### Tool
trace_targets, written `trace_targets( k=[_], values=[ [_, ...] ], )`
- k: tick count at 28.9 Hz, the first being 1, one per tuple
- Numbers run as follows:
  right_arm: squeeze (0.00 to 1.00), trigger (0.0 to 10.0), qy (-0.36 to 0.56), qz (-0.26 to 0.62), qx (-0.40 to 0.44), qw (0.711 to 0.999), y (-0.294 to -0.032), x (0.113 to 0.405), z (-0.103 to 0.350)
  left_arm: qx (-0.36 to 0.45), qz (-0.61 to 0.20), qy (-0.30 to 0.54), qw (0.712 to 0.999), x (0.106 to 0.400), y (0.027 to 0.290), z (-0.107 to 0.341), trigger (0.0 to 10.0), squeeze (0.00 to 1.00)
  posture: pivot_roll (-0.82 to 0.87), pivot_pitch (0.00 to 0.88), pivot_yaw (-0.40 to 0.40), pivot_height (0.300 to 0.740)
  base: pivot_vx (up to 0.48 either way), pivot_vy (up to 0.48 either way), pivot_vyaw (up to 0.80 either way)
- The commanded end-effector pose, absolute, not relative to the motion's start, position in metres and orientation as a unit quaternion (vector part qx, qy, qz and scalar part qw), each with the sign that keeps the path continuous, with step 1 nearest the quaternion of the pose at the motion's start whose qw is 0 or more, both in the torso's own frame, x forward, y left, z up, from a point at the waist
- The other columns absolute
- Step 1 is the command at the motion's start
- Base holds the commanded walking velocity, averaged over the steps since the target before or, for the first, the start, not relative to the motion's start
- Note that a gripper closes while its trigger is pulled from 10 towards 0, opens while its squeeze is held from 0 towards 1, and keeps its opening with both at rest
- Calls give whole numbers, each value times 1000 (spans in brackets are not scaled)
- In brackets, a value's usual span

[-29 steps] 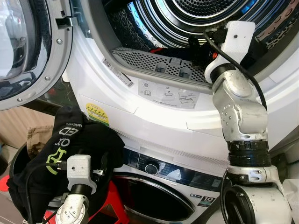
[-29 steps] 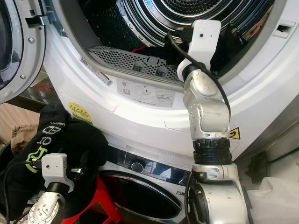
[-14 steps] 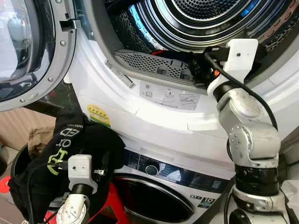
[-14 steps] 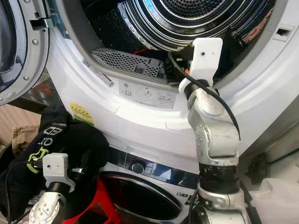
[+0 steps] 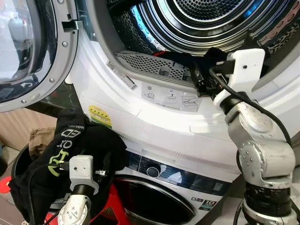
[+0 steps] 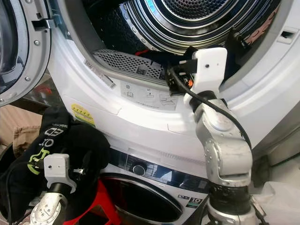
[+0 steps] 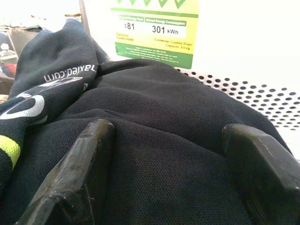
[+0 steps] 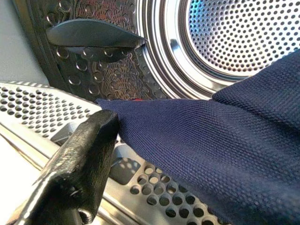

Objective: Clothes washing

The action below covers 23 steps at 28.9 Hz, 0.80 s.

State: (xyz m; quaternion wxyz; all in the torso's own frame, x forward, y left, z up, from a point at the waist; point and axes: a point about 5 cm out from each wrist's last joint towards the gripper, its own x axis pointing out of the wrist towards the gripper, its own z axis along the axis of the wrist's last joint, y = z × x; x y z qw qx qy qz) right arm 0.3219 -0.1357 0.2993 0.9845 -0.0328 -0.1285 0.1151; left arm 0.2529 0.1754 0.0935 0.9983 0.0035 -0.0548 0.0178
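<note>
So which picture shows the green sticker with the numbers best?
The left wrist view: the energy label is close enough to read 81 and 301 kWh, above the black shirt. Both eye views show it small and unreadable on the dryer's white front.

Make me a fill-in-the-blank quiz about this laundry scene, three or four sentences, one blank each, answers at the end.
1. The right gripper is open by a navy blue cloth at the mouth of the upper machine's perforated steel ____.
2. The left gripper is open over a black garment printed with white and ____ lettering.
3. The round glass door of the upper machine stands ____.
4. The yellow-and-green energy label reads ____ kWh.

Missing words: drum; green; open; 301
</note>
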Motion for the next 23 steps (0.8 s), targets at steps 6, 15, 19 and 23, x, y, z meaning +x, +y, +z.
trace_targets(
  k=[6,15,19,23],
  values=[
    [0,10000,-80,72,-28,994,-160,321,278,-5,8,-47,999,254,171,90,10000,0,-58,79,-29,740,0,0,0],
    [0,10000,-176,148,-3,973,-153,296,298,-4,6,-47,999,255,171,91,10000,0,-64,91,-22,740,0,0,0],
    [0,10000,-217,182,2,959,-145,291,311,-5,5,-46,999,256,171,90,10000,0,-66,94,-23,740,0,0,0],
    [0,10000,-287,254,31,923,-102,299,344,-6,7,-47,999,257,170,91,10000,0,-60,91,-26,740,0,0,0]
  ],
)
